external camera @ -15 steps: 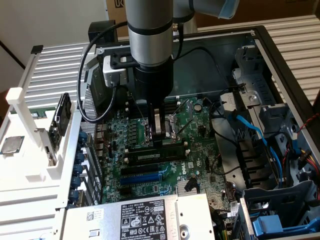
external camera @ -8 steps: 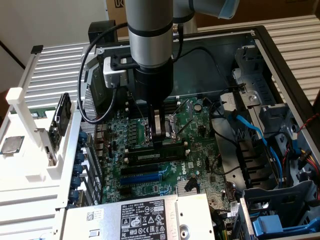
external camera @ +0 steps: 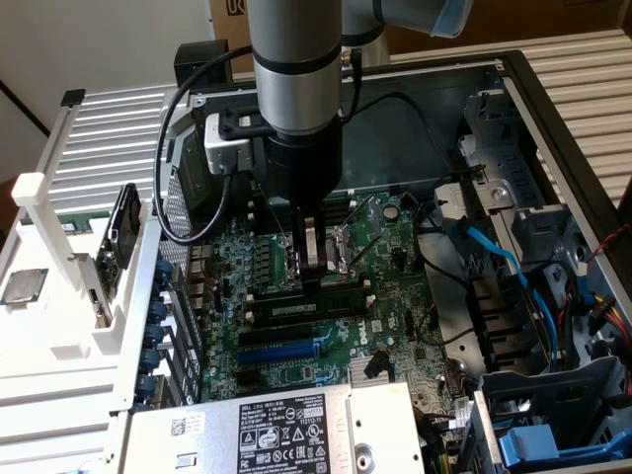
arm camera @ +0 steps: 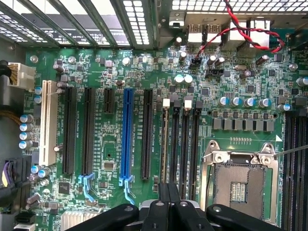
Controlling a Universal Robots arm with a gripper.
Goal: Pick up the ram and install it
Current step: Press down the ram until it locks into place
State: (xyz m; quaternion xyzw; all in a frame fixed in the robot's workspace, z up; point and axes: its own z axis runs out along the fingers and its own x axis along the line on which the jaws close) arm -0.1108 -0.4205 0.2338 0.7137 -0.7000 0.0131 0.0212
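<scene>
The ram [external camera: 286, 309] is a dark stick with a pale label. It stands on edge in the memory slot closest to the expansion slots, on the green motherboard [external camera: 385, 296]. In the wrist view the ram [arm camera: 164, 144] shows as a thin pale edge in the first of several black slots. My gripper [external camera: 314, 286] points straight down, its tips at the ram's top edge near the middle. Its black fingers [arm camera: 163, 207] are drawn together with no gap showing. I cannot tell whether they pinch the stick or only rest on it.
The blue expansion slot [external camera: 281, 348] lies in front of the ram, past a black slot, and the CPU socket [arm camera: 240, 185] sits on the other side of the memory slots. A labelled power supply [external camera: 267, 430], blue cables [external camera: 494, 257] and the case walls [external camera: 533, 109] hem in the board. A white rack [external camera: 59, 296] stands outside.
</scene>
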